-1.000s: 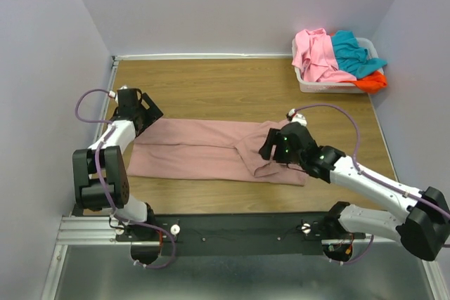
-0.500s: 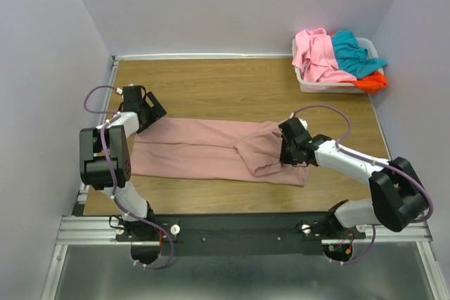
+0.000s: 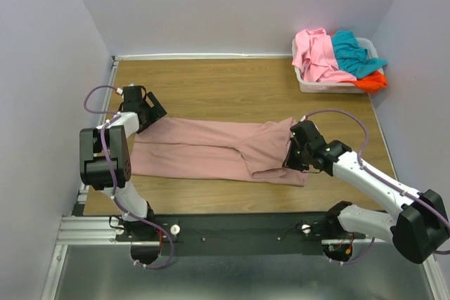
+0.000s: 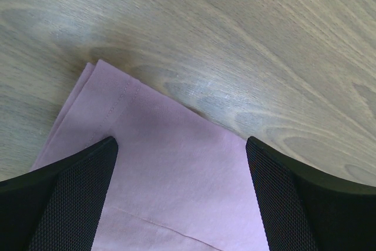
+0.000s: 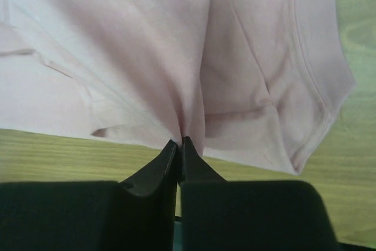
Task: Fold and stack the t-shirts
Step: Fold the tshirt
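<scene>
On the table (image 3: 211, 82) lies one mauve t-shirt (image 3: 204, 149); the basket (image 3: 323, 88) holds three.

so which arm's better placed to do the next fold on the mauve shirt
Right, probably. The right fingers are pinched shut on a bunch of the mauve shirt near its right end, about to let it go. The left fingers stand wide open over the shirt's left corner, gripping nothing.

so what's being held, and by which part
Right end effector pinches mauve-pink t-shirt by a gathered fold at its edge; left end effector holds nothing.
</scene>
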